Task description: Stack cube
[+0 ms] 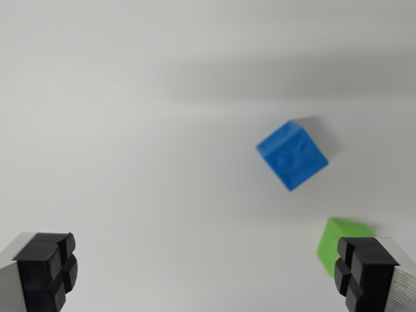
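jaws wide apart, empty, above counter (130,130); blue cube (292,155) and green cube (338,240) lie apart, unstacked, awaiting pickup.

blue cube (292,155): no readable text, only a rough texture on its top face
green cube (338,242): no markings
elsewhere: no labels

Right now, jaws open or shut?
Open. The two fingertips sit at opposite bottom corners, with bare table between them and nothing held.
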Controlling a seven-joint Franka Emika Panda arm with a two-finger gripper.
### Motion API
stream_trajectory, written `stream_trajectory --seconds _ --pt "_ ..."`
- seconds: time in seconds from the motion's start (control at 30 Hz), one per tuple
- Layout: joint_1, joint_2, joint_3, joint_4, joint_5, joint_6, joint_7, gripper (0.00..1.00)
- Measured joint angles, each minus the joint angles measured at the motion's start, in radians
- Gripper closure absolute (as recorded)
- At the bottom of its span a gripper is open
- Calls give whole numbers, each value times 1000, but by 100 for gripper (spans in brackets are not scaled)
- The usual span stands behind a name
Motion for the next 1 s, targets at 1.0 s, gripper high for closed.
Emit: stream_trajectory --seconds 1.0 --pt "-61 -31 -63 -207 9 159 -67 0"
